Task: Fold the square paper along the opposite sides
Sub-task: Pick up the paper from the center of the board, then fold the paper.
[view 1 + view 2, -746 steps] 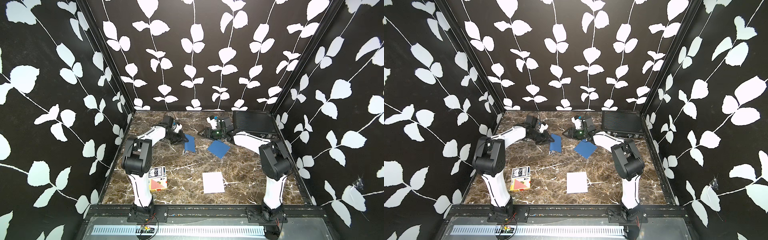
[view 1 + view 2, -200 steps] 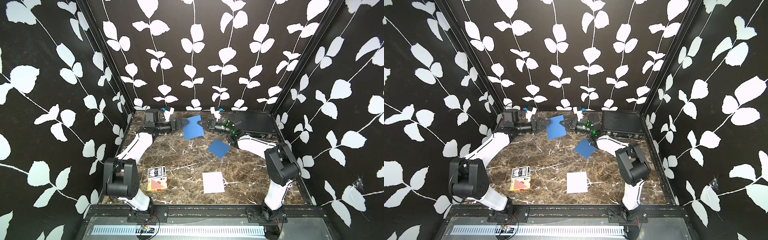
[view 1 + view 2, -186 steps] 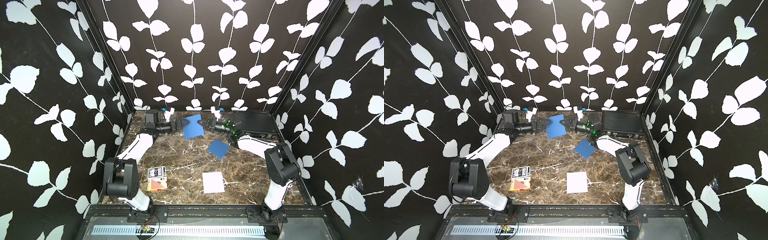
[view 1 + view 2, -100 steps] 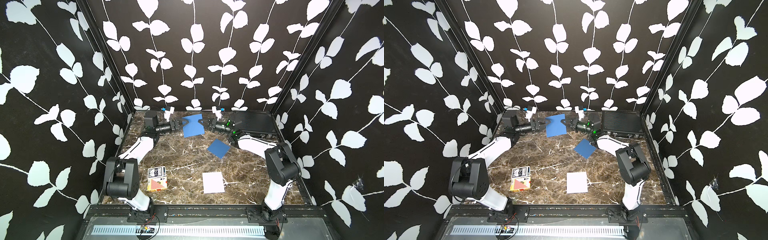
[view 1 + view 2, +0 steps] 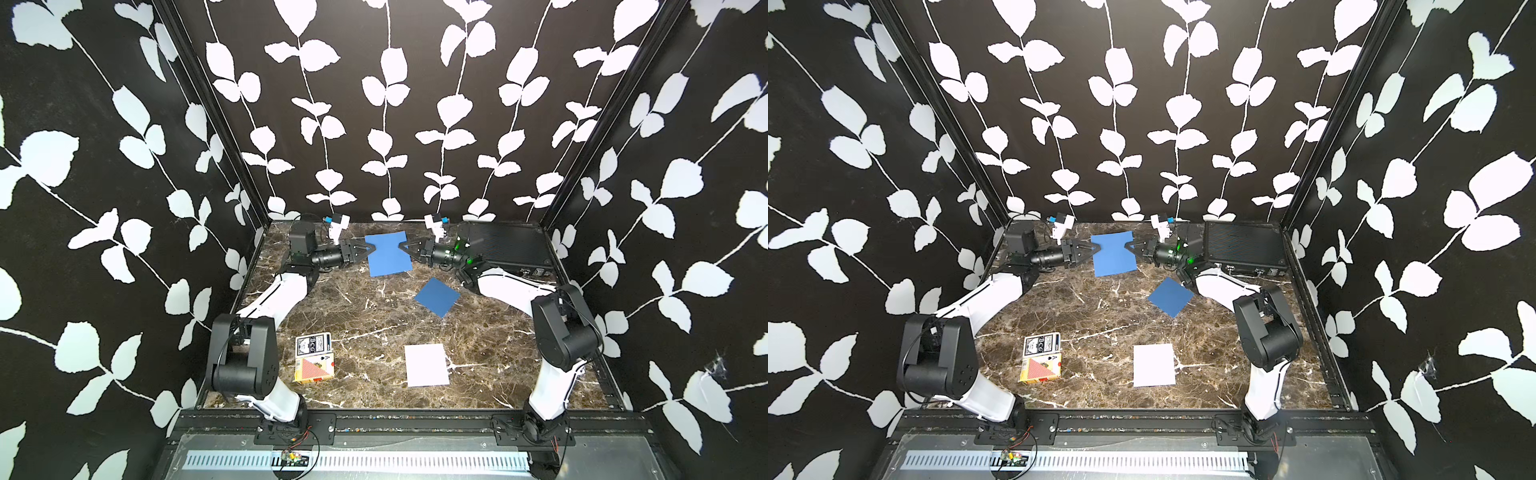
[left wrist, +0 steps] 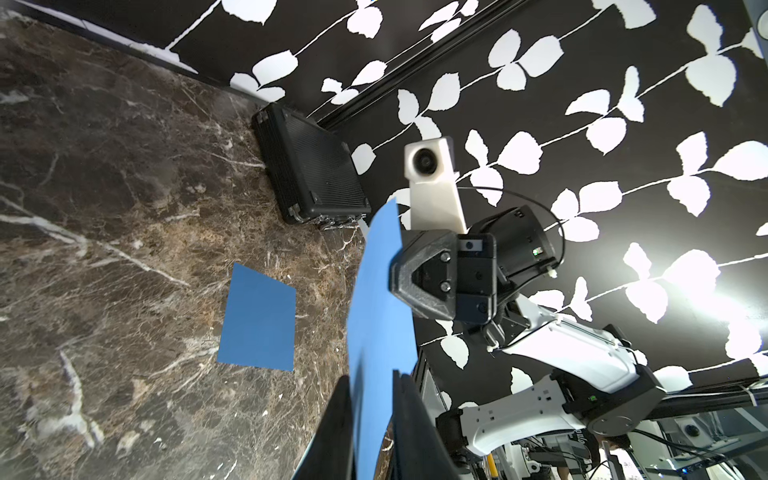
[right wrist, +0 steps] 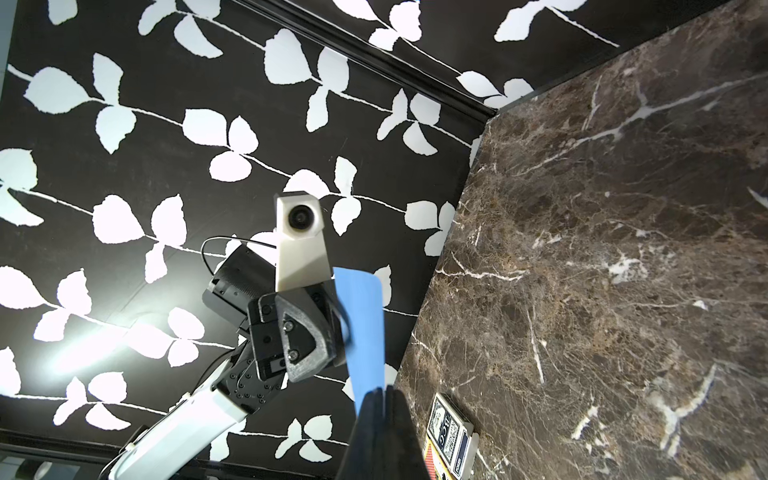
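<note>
Target blue paper (image 5: 388, 253) hangs in air over back of surface (image 5: 365, 316), spanning gap between both arms. My right end effector (image 5: 402, 248) is clamped on its right edge. My left end effector (image 5: 371, 249) straddles its left edge, jaws narrow; pinched or not, cannot tell. Opposite sides each sit at own arm; fold line would run midway, front-to-back.

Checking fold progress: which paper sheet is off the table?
The lighter blue sheet, pinched at its right edge by the right gripper, with the left gripper's jaws around its left edge, not yet shut; the darker blue sheet and white sheet lie flat.
</note>
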Available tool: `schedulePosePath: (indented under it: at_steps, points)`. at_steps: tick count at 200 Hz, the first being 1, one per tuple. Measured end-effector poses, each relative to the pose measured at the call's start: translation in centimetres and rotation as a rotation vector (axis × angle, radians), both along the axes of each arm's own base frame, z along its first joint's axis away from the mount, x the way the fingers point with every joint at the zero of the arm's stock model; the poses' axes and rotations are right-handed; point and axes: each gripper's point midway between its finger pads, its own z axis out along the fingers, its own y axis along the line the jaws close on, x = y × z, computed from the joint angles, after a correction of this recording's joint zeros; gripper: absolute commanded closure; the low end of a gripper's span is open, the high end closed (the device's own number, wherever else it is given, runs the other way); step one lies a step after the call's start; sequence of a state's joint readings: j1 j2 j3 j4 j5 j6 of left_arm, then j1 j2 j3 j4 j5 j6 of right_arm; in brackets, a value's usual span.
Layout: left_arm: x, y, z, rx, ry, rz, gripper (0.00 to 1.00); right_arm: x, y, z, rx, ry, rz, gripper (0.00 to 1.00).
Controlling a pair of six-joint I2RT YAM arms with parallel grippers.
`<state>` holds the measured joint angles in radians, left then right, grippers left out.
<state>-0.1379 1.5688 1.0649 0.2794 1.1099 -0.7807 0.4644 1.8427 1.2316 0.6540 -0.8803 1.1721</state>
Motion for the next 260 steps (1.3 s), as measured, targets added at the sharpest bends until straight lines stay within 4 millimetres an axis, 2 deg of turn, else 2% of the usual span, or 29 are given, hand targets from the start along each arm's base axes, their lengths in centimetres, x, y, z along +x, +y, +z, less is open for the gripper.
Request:
schedulePosePath:
  at_steps: [61, 87, 113, 128, 165, 195, 217, 245, 260]
  points:
    - [0.0, 0.0, -0.2, 0.020, -0.001, 0.000, 0.82, -0.4, 0.1, 0.0, -0.014, 0.003, 0.023, 1.00]
    - [0.0, 0.1, -0.4, 0.025, -0.001, 0.002, 1.00, -0.5, 0.1, -0.1, -0.018, 0.004, 0.028, 1.00]
    - [0.0, 0.0, -0.5, 0.029, 0.005, 0.004, 1.00, -0.6, 0.1, -0.3, -0.025, 0.002, 0.033, 1.00]
    - [0.0, 0.1, -0.6, 0.032, 0.007, 0.003, 1.00, -0.7, 0.0, -0.4, -0.034, 0.002, 0.035, 0.87]
    - [-0.1, 0.1, -0.5, 0.046, 0.004, 0.001, 1.00, -0.6, -0.2, -1.2, -0.110, -0.024, 0.037, 0.69]
    - [-1.1, 0.2, 0.5, 0.051, -0.018, -0.008, 1.00, 0.3, -0.5, -1.0, -0.152, -0.090, 0.034, 0.66]
    - [-2.0, 0.2, 1.9, 0.048, -0.060, -0.021, 1.00, 1.5, -0.5, -2.5, -0.176, -0.100, 0.031, 0.64]
    - [-2.9, 0.1, 3.4, 0.029, -0.095, -0.044, 1.00, 2.6, -0.1, -6.4, -0.206, -0.032, 0.039, 0.60]
    - [-3.0, 0.0, 3.8, 0.017, -0.104, -0.054, 1.00, 2.7, 0.1, -7.9, -0.209, 0.006, 0.041, 0.57]
